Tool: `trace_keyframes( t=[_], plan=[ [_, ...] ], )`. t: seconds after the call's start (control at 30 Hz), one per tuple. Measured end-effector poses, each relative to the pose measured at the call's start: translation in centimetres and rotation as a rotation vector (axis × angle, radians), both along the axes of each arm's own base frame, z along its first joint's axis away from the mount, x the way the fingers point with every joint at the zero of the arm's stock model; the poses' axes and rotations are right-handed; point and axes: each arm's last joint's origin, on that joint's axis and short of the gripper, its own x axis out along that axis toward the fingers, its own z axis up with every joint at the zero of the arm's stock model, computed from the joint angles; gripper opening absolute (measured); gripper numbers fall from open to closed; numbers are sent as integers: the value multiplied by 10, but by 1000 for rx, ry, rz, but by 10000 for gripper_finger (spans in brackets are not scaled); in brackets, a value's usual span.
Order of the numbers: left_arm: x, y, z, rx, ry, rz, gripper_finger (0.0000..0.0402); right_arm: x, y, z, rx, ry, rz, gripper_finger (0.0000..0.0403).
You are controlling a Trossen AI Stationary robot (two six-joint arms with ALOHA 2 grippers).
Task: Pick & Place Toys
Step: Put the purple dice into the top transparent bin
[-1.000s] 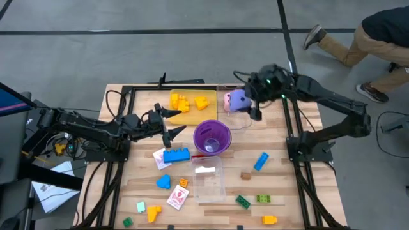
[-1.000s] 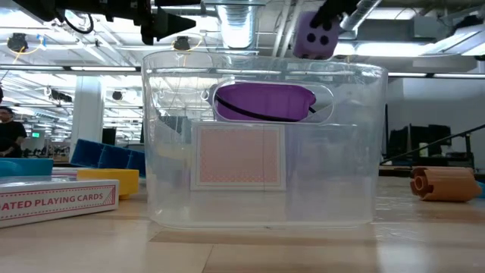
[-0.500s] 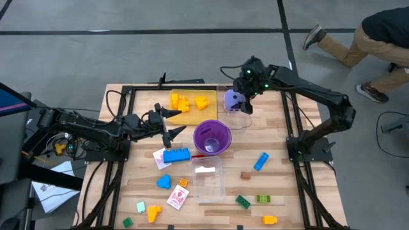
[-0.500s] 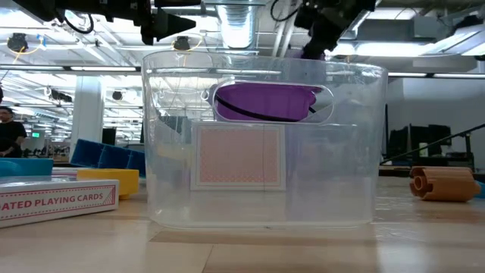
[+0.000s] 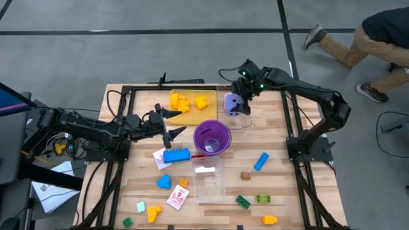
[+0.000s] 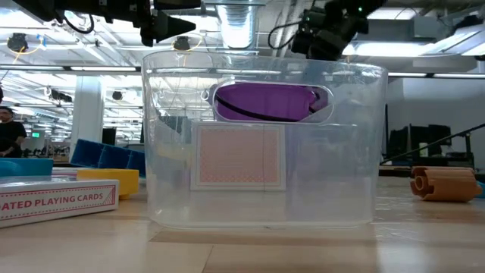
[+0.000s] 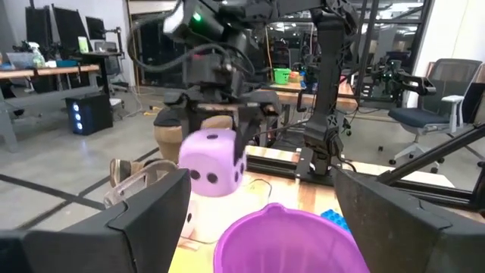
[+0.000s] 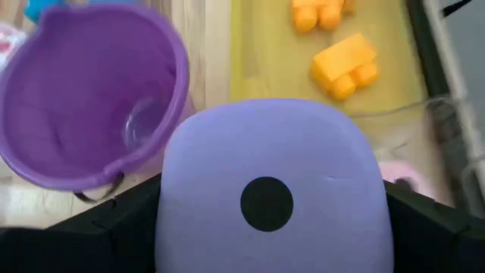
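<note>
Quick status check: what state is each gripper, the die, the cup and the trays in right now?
Right gripper: shut on the purple die, held in the air.
Left gripper: open, empty.
Purple cup: upright, no toys seen inside.
Yellow tray: holds yellow bricks.
Clear tray: holds a pink die.

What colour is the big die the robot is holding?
Light purple with black dots. The die shows best in the right wrist view, between the right gripper fingers.

Translucent glossy plastic cup (image 5: 211,137), wooden table (image 5: 294,191)
</note>
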Motion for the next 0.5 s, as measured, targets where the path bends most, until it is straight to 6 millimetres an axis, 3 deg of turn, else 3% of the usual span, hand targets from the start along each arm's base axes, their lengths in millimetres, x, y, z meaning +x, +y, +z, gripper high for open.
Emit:
trace_keyframes(
  t=[0.5],
  plan=[
    [0,0,-1,-6,13,-1,323,-16,8,-69,-24,-79,-39,357]
  ],
)
